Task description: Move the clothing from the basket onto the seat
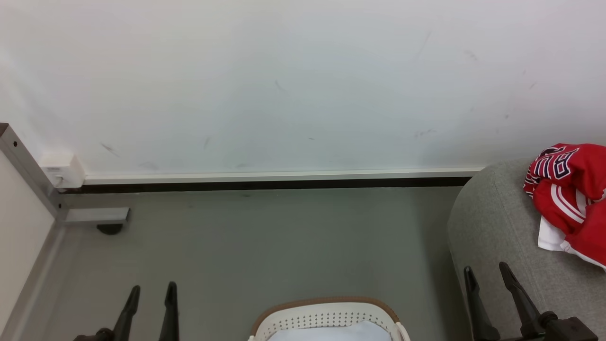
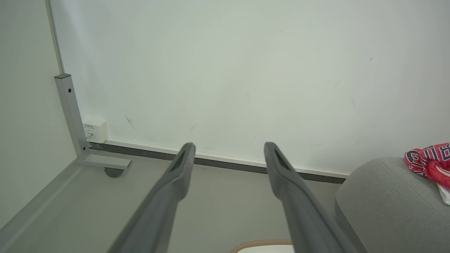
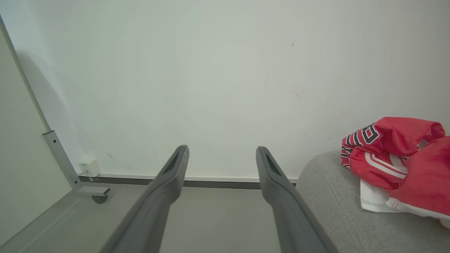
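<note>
The red clothing (image 1: 570,199) with white stripes and dark lettering lies crumpled on the grey seat (image 1: 497,227) at the right; the same clothing (image 3: 393,158) sits on the seat (image 3: 334,207) in the right wrist view, and the clothing (image 2: 427,160) rests on the seat (image 2: 386,203) in the left wrist view. The white basket (image 1: 326,318) with a brown rim stands at the bottom centre, a pale cloth (image 1: 331,331) inside it. My left gripper (image 1: 151,289) is open at the lower left, empty. My right gripper (image 1: 486,270) is open beside the seat's front, empty.
A white wall with a pale skirting strip (image 1: 284,176) runs behind the grey floor. A metal frame leg with a caster (image 1: 110,229) and a small white wall box (image 1: 60,169) stand at the left. The basket rim (image 2: 262,242) edges into the left wrist view.
</note>
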